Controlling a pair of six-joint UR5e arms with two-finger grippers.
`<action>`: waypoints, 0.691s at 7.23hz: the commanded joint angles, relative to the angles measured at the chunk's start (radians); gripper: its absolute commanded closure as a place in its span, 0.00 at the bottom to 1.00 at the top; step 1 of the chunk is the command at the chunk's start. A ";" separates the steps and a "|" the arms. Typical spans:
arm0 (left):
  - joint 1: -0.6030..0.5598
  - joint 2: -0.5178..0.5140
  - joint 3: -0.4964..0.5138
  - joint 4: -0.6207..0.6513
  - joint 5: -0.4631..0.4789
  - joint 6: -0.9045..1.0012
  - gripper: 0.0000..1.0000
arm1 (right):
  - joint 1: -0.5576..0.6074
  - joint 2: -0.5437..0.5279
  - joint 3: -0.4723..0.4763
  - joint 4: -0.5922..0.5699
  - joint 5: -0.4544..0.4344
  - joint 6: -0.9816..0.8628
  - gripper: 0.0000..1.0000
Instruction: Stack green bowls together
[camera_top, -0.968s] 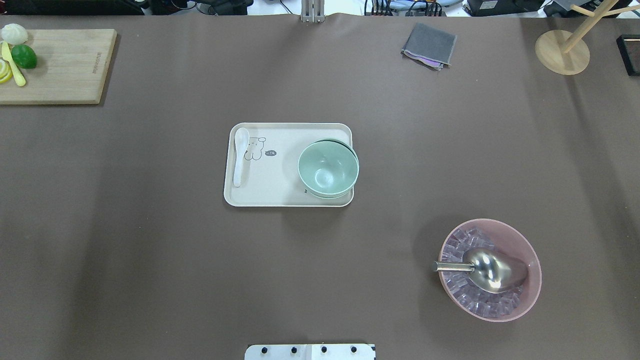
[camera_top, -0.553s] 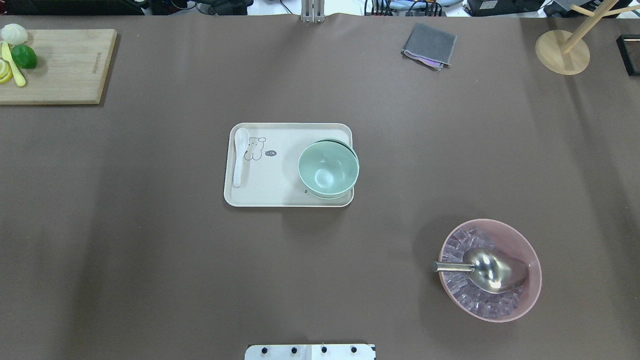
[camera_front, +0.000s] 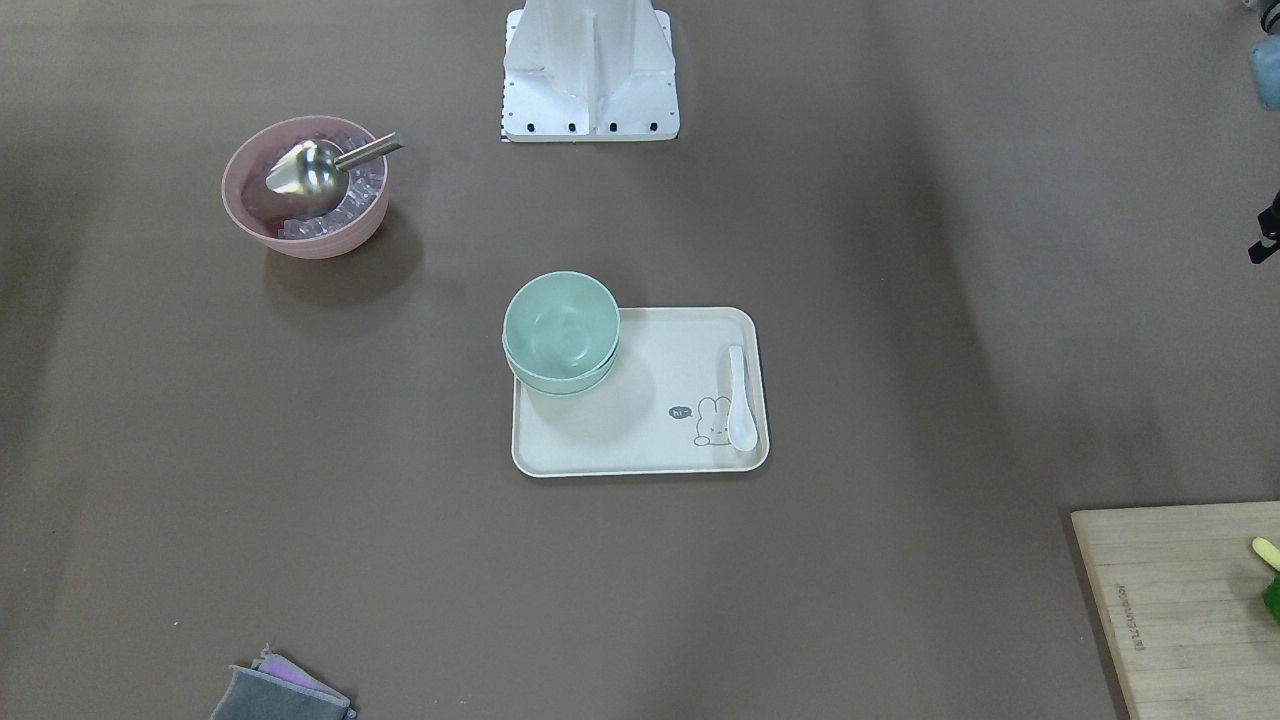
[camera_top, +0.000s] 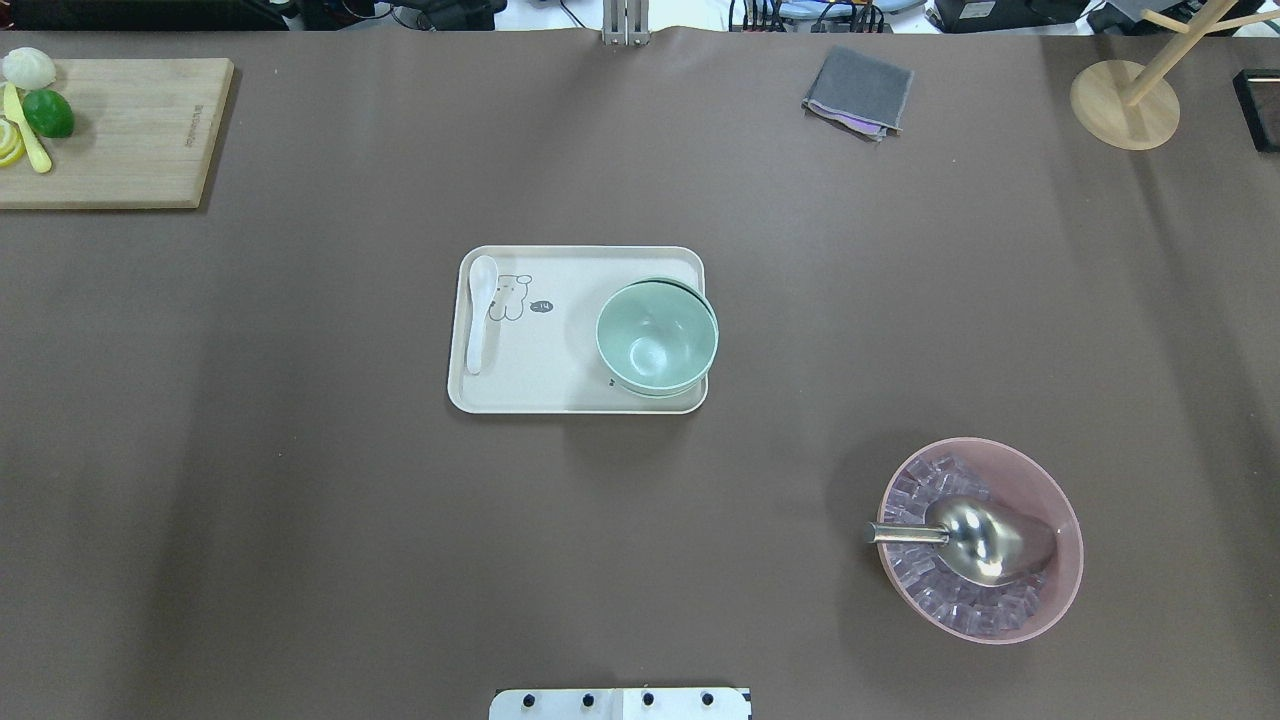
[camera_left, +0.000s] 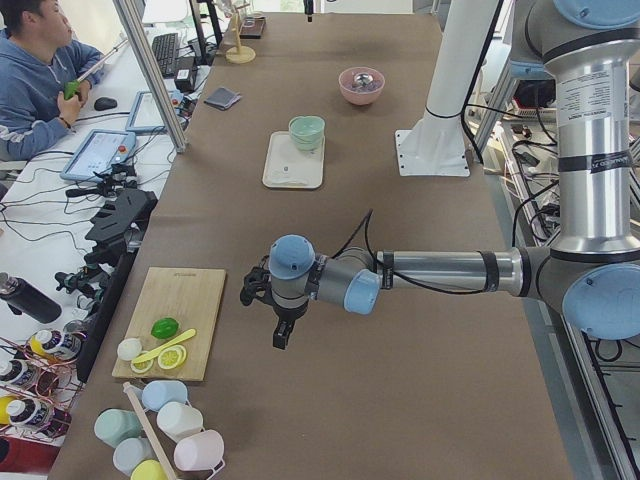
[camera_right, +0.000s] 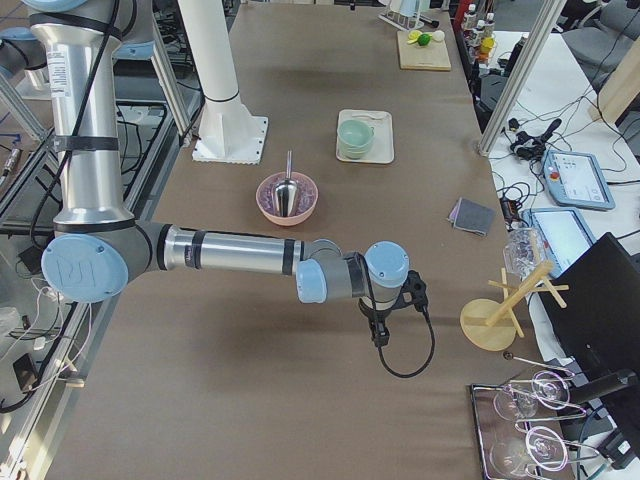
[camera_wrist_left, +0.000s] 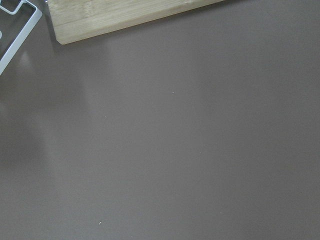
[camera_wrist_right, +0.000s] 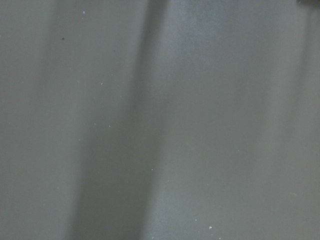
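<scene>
The green bowls (camera_top: 656, 337) are sitting nested in a single stack on the cream tray (camera_top: 560, 385), mouths up, and from across the desk (camera_top: 300, 500) I am making out 2 rims for certain; how many bowls are in the stack I cannot tell. The stack is occupying the end of the tray nearer the right gripper (camera_right: 378, 335), while a white spoon (camera_top: 480, 312) is lying along the end nearer the left gripper (camera_left: 284, 338). Both grippers are hanging well apart from the bowls, one off each end of the desk, pointing down over bare surface and touching nothing. The left gripper is hovering just beside the cutting board (camera_left: 175, 310), whose edge is showing in its wrist camera. The right gripper is hovering near the wooden stand (camera_right: 487, 325) and a grey cloth (camera_right: 470, 214), and the pink bowl (camera_right: 268, 207) with its metal scoop (camera_right: 285, 193) is standing between that gripper and the tray. Both grippers are open, though only the side cameras are catching them.
</scene>
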 joint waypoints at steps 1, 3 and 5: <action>0.000 -0.001 0.001 -0.001 0.001 -0.001 0.02 | 0.000 -0.004 -0.005 0.000 -0.054 0.000 0.00; 0.002 -0.001 0.001 -0.001 -0.001 -0.001 0.02 | -0.002 -0.004 -0.005 0.000 -0.055 0.000 0.00; 0.002 -0.013 -0.001 0.004 -0.008 -0.003 0.02 | 0.000 -0.004 -0.006 0.000 -0.055 0.000 0.00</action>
